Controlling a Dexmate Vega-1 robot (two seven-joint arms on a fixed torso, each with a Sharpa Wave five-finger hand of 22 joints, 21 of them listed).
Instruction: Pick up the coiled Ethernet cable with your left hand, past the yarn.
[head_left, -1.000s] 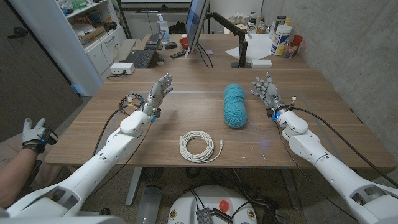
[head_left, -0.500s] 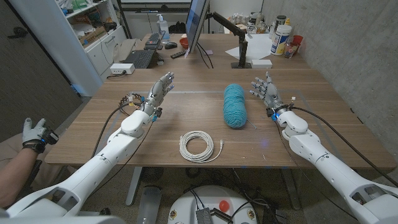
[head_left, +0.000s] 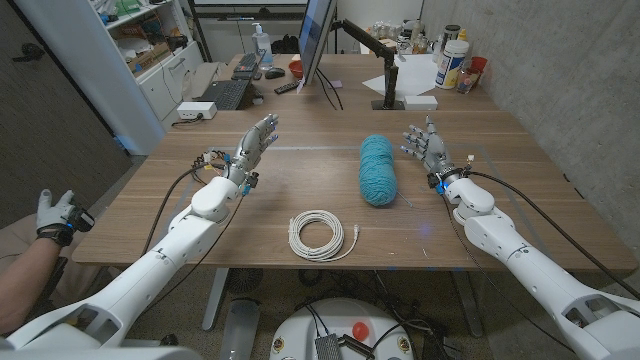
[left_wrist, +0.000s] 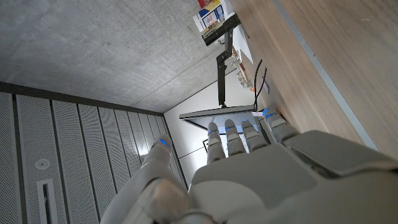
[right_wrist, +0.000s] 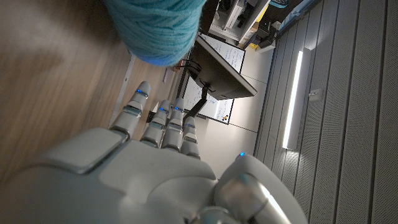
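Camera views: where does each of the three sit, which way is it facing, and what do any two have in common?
Head view: fixed on the robot's head, looking down at the wooden table with the coiled Ethernet cable; both arms, left robot hand and right robot hand.
Left wrist view: on the left wrist, along the hand's palm toward the monitor, turned.
Right wrist view: on the right wrist, along its hand toward the teal yarn.
Shared: head and right wrist views both show the yarn.

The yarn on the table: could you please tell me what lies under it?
The teal yarn lies straight on the wooden table, and nothing shows beneath it. Its underside is covered, so anything small under it cannot be seen.
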